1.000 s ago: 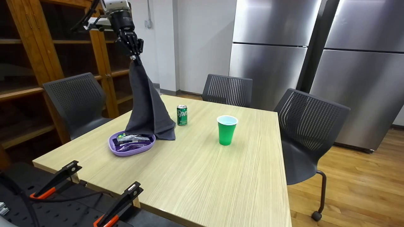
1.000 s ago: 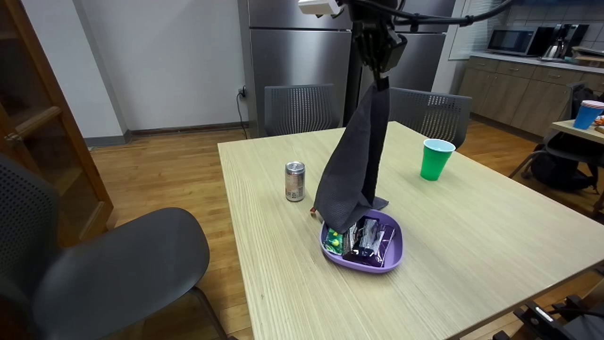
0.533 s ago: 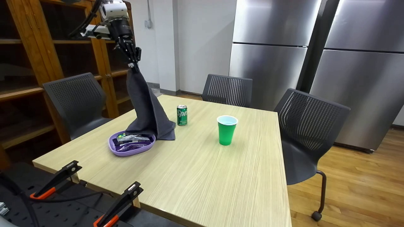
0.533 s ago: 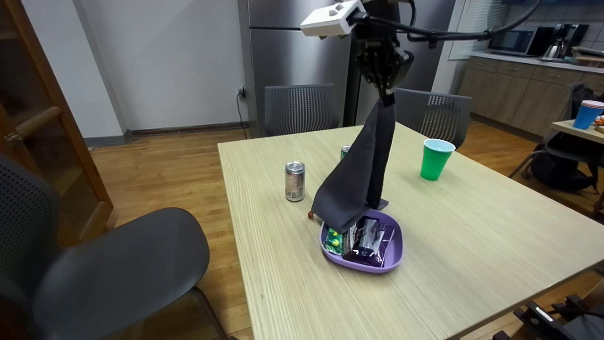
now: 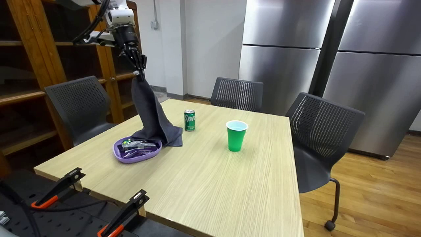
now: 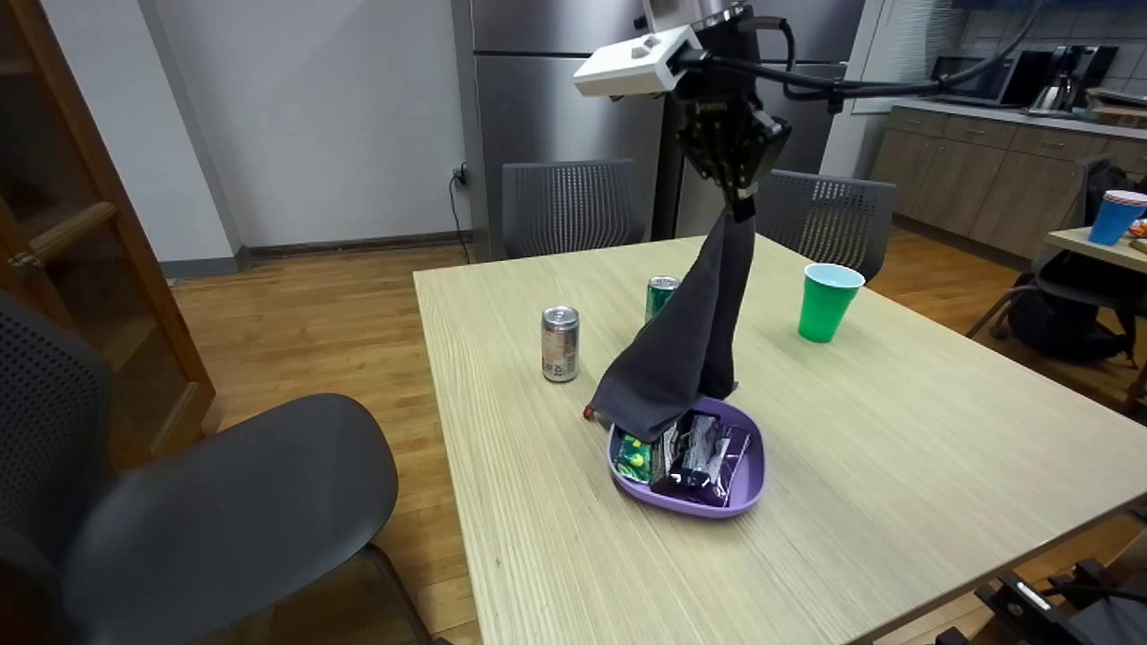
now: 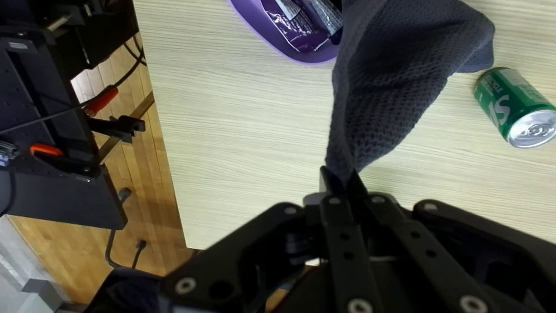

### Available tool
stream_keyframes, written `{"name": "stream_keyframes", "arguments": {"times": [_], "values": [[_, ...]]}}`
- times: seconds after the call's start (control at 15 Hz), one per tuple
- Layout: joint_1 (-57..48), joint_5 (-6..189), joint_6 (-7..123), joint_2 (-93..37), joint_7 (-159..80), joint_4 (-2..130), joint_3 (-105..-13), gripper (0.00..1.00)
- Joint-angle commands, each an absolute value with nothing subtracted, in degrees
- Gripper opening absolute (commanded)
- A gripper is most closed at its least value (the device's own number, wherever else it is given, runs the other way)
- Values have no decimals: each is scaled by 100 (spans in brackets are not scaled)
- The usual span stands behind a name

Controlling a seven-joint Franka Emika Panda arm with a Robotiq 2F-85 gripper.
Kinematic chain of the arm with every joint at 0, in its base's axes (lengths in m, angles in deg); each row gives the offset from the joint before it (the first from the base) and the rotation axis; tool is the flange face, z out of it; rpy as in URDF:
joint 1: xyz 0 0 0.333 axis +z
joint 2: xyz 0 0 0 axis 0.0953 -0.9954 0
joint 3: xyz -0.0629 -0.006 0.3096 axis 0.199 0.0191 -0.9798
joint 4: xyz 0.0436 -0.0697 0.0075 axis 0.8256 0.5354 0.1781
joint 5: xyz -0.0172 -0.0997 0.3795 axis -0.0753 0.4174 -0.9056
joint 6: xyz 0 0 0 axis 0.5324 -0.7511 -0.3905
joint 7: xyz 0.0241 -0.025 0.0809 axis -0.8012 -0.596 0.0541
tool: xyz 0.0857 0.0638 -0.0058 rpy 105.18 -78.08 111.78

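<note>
Two black clamps (image 5: 123,214) bite the near edge of the table (image 5: 230,194), presumably so it can't slide away from the robot's dark stand (image 5: 70,225). Just past them on the left is a purple bowl (image 5: 131,160), probably there to keep those wrapped snacks (image 6: 703,457) corralled. Then the grey cloth (image 5: 149,112) — its top end pinched tight in the jaws of the gripper (image 5: 140,77), its bottom bunched on the table and flopped over the bowl's far rim. Held at just that one spot, it hangs as a tall skinny tent. Up close it's dark, waffle-textured, with deep lengthwise folds. Well to its right there's an upright green cup (image 5: 235,140), and a bit farther a Sprite can (image 5: 189,120) just beside the hem. In an exterior view there's also a silver can (image 6: 560,345) left of the cloth. Way back: grey chairs (image 5: 236,93), steel fridges (image 5: 279,65).
</note>
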State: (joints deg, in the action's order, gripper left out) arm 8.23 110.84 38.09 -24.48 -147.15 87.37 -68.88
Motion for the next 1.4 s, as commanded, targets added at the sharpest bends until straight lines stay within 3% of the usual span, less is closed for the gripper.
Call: {"name": "stream_keyframes", "arguments": {"times": [0.0, 1.33], "values": [[826, 11040, 3623, -2274, -14509, 8801, -6912, 1], [1085, 11099, 2932, -1885, -14365, 9475, -7160, 1]]}}
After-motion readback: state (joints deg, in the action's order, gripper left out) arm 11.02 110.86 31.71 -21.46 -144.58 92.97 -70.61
